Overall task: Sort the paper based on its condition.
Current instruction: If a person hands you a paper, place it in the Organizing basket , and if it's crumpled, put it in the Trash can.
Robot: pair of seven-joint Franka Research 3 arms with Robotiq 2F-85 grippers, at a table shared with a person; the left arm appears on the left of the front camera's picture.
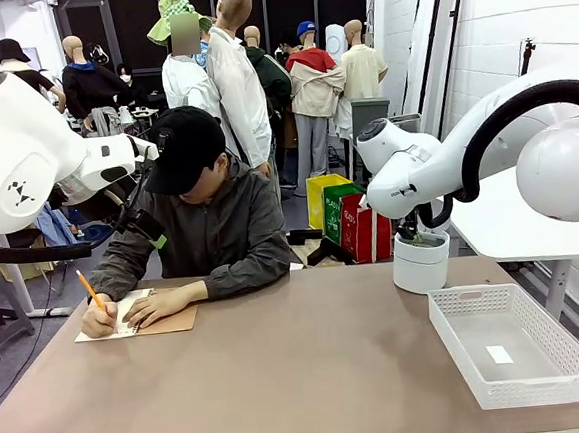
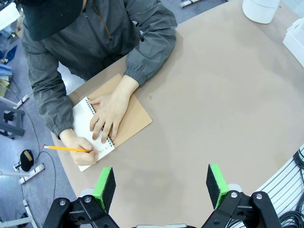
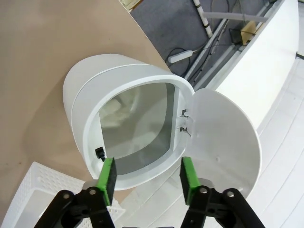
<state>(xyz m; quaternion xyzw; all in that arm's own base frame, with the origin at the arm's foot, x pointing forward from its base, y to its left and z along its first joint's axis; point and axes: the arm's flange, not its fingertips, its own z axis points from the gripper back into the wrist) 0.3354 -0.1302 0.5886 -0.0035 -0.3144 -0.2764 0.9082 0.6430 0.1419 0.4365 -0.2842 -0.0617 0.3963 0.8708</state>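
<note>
Step in hand: preparation of the sheet, done by the person, not the arms. At the far-left part of the brown table (image 1: 282, 378), the person holds an orange pencil (image 2: 66, 148) in one hand (image 2: 80, 145). The other hand (image 2: 108, 114) lies flat on the white notebook-size sheet of paper (image 2: 82, 121).

Condition of the paper: flat, clean and uncreased where it shows. It lies as the top page on the spiral notebook with the brown cardboard cover (image 2: 135, 116), its long edge along the wire coil. Whether it is already torn free cannot be told.

Left gripper (image 2: 160, 186): released, green pads wide apart, nothing between them. It hangs high over the table, looking down on the notebook.

Right gripper (image 3: 147, 176): released as well and grasping nothing. It hangs over the mouth of the round white plastic bin (image 3: 78, 118), whose hinged lid (image 3: 223, 142) stands swung aside.

Next move, as a judgement: nothing to grasp until the sheet is detached and clear of both hands. Then approach from the free edge, pinch thin and low, and route by condition — a flat sheet probably belongs in the white perforated plastic basket (image 1: 529, 390) at the right, and a crumpled one in the bin.
</note>
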